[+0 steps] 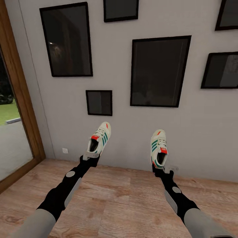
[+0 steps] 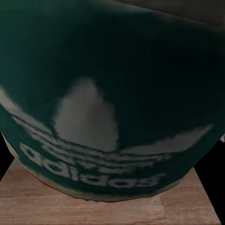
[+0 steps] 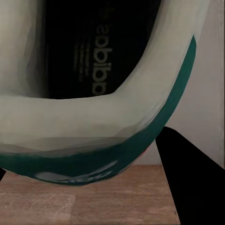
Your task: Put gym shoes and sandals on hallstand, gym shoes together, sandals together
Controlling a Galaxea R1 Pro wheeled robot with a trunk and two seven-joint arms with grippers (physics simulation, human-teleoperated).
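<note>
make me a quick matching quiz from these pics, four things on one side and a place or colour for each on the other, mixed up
Things:
1. left gripper
2. right gripper
3. picture frames
4. floor

Descriptions:
A. light brown wood planks
B. black, hung on the grey wall
C. holds the shoe whose toe tilts right
D. holds the shoe whose toe tilts left

Pairs: 1-C, 2-D, 3-B, 4-A
</note>
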